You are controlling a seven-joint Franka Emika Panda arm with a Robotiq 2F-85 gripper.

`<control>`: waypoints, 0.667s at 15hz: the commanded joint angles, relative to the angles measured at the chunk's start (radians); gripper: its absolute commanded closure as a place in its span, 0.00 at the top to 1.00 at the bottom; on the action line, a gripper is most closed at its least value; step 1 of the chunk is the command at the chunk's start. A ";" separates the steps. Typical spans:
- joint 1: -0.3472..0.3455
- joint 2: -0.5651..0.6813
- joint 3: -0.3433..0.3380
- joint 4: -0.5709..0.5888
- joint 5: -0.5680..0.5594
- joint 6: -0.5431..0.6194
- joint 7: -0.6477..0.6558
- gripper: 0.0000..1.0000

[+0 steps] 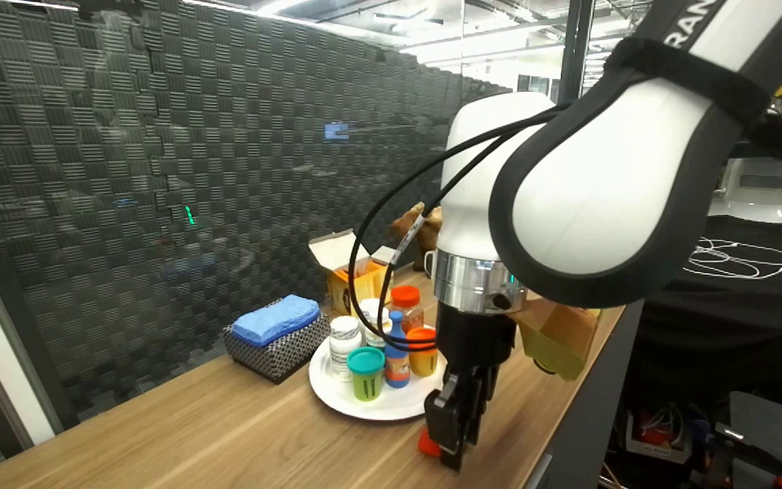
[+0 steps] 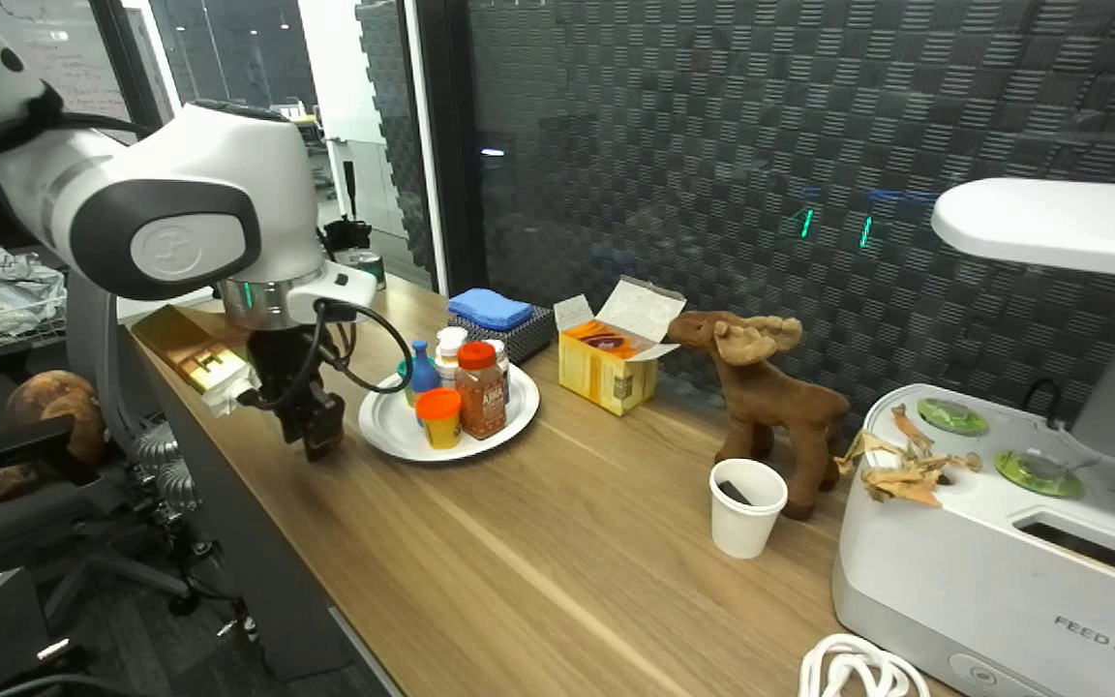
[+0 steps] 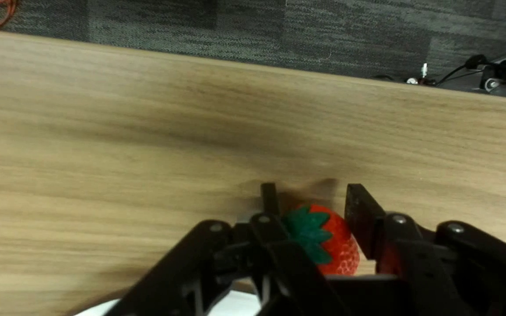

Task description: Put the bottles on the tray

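Observation:
My gripper (image 3: pixel 310 188) is low over the table in front of the tray. Its fingers are apart, with a red strawberry-shaped thing (image 3: pixel 343 245) with a green leaf top between them. I cannot tell whether they press on it. It shows as a red patch (image 1: pixel 428 443) in an exterior view. The round white tray (image 1: pixel 347 406) holds a white bottle (image 1: pixel 345 353), another white one (image 1: pixel 376 311), a teal-capped green jar (image 1: pixel 366 384), a blue bottle (image 1: pixel 396 367), an orange-capped yellow jar (image 1: pixel 423 363) and a red-capped brown-orange jar (image 2: pixel 483 405). All stand upright.
A black box (image 1: pixel 275 360) with a blue cloth (image 1: pixel 277 320) and an open yellow carton (image 2: pixel 606 373) stand behind the tray. A toy moose (image 2: pixel 780 407), a paper cup (image 2: pixel 743 528) and a white planter (image 2: pixel 983 581) are further along. A yellow-green carton (image 1: pixel 561 339) shows beside my wrist.

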State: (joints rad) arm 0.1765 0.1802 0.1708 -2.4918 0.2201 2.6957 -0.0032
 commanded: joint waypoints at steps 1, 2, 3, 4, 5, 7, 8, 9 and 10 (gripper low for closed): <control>-0.001 -0.002 0.001 0.005 -0.052 0.019 0.023 0.14; 0.000 -0.002 -0.001 0.004 -0.063 0.022 0.027 0.06; 0.000 -0.003 -0.001 0.005 -0.068 0.022 0.027 0.05; 0.000 -0.003 0.000 0.005 -0.074 0.021 0.028 0.04; 0.001 -0.006 0.000 0.004 -0.081 0.017 0.030 0.16; 0.009 -0.015 -0.006 -0.001 -0.114 0.016 0.048 0.31; 0.015 -0.017 -0.011 -0.003 -0.140 0.016 0.064 0.38; 0.022 -0.019 -0.018 -0.004 -0.177 0.019 0.088 0.45; 0.028 -0.020 -0.022 -0.004 -0.212 0.022 0.111 0.54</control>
State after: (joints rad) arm 0.1780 0.1797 0.1679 -2.4918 0.0966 2.6987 0.0343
